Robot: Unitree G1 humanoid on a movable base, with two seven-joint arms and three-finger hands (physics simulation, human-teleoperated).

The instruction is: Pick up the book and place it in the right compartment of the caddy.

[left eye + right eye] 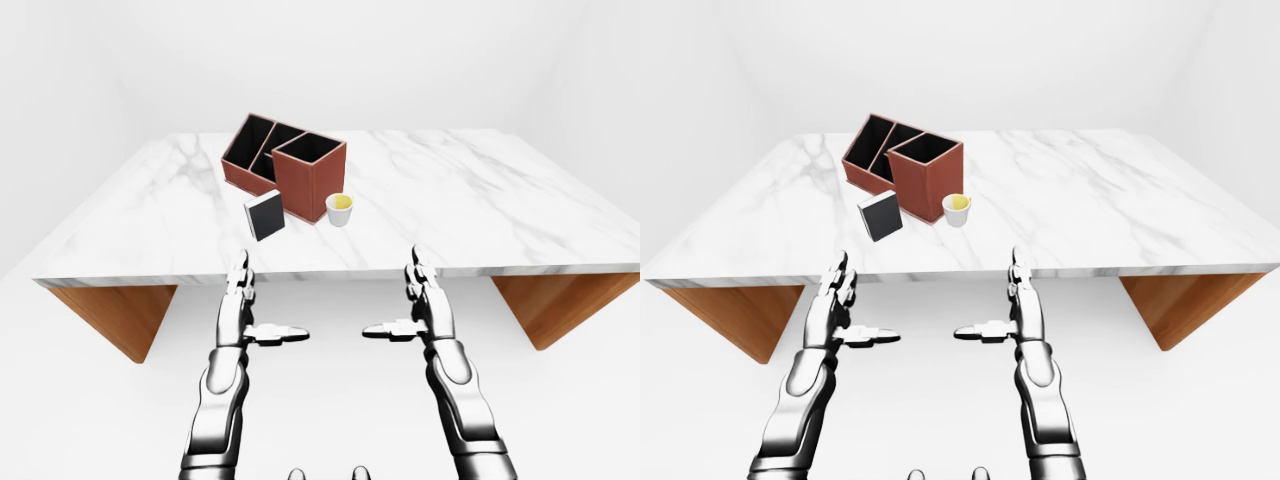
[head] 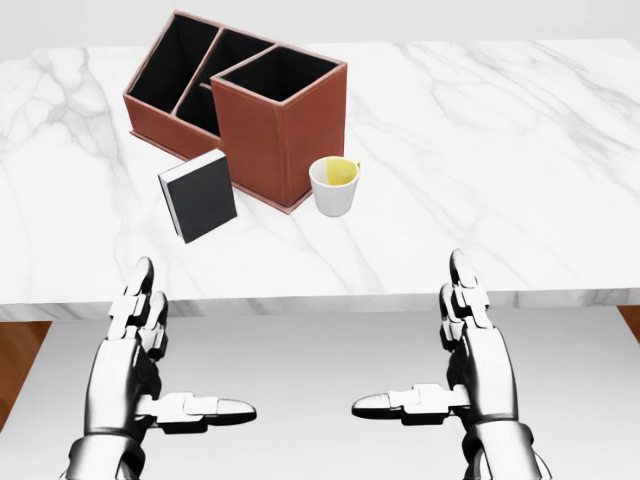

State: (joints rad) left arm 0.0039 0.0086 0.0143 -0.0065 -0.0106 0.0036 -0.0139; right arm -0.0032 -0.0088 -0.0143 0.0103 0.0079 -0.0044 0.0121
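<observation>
A small black book (image 2: 199,195) stands upright on the marble table (image 2: 500,150), leaning by the left lower side of a brown caddy (image 2: 240,105). The caddy has four dark compartments; the tallest one (image 2: 280,75) is at its right. My left hand (image 2: 165,350) is open below the table's near edge, under the book. My right hand (image 2: 440,345) is also open, lower right of the cup. Both hold nothing and touch nothing.
A white cup (image 2: 334,185) with yellow contents stands just right of the caddy's tall compartment. The table's near edge (image 1: 330,272) runs across above my hands. Wooden table legs (image 1: 115,315) show at the left and right.
</observation>
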